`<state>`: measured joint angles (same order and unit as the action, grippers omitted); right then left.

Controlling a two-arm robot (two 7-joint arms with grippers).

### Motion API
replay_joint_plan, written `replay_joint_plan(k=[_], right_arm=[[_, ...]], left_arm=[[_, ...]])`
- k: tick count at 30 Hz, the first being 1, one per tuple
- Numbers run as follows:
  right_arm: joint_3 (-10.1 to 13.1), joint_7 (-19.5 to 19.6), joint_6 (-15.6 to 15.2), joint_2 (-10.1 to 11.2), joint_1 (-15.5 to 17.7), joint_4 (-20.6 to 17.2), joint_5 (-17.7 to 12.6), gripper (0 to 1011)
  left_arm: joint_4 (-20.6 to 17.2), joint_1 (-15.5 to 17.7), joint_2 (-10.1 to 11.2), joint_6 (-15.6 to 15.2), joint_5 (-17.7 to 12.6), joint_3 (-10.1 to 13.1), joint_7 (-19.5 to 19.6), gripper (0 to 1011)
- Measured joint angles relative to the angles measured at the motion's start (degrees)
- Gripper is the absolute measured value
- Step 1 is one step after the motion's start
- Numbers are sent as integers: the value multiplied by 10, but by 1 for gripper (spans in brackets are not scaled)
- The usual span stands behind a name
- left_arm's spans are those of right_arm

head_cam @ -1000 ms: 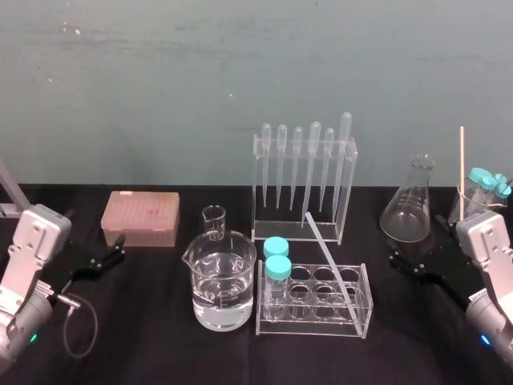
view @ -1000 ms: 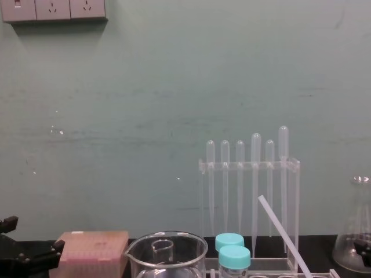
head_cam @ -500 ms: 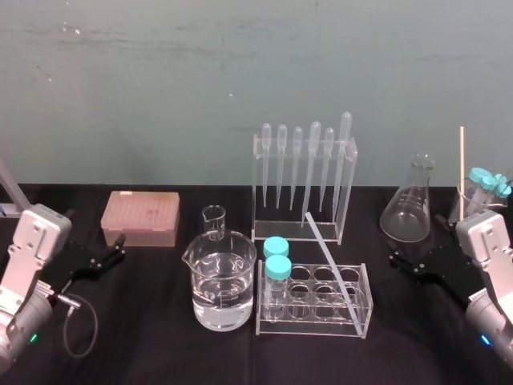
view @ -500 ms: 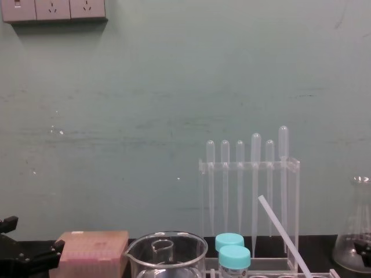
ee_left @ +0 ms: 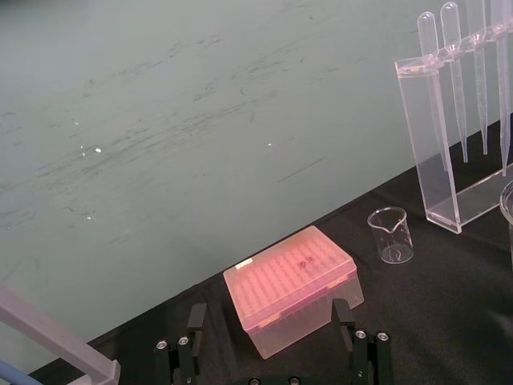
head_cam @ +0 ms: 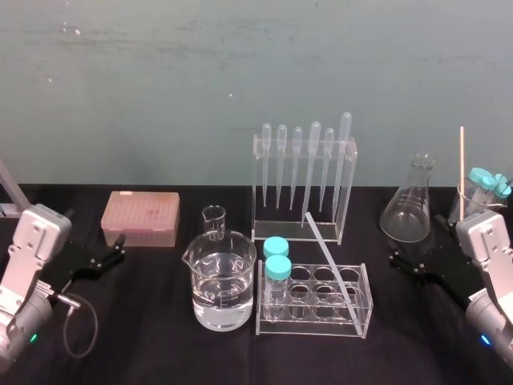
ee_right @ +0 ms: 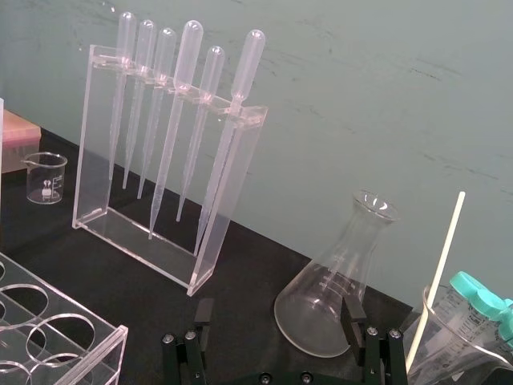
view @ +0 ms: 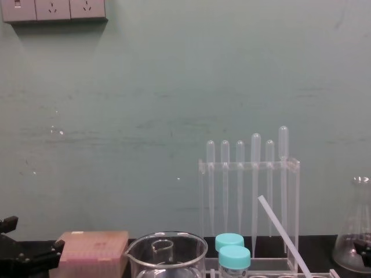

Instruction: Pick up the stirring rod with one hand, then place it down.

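Unchanged: stirring rod (head_cam: 330, 250) leans in the tube rack (head_cam: 317, 326); left gripper (ee_left: 269, 317) and right gripper (ee_right: 279, 314) jaws gape empty.

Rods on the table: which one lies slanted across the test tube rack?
The translucent-white stirring rod, mid-table; the tan stick stands upright at far right.

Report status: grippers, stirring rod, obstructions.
Left gripper and right gripper low at either side, jaws open, empty. Stirring rod untouched, tilted in test tube rack. Pipette rack close behind it.
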<state>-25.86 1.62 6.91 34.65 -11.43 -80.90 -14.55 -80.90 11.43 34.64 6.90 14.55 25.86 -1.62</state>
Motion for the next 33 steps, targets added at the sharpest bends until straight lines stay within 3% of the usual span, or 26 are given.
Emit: replay_joint_plan(k=[33], right_arm=[[1,0,1,0,0,0,1,1003]], left_arm=[[0,0,0,0,0,0,0,1000]])
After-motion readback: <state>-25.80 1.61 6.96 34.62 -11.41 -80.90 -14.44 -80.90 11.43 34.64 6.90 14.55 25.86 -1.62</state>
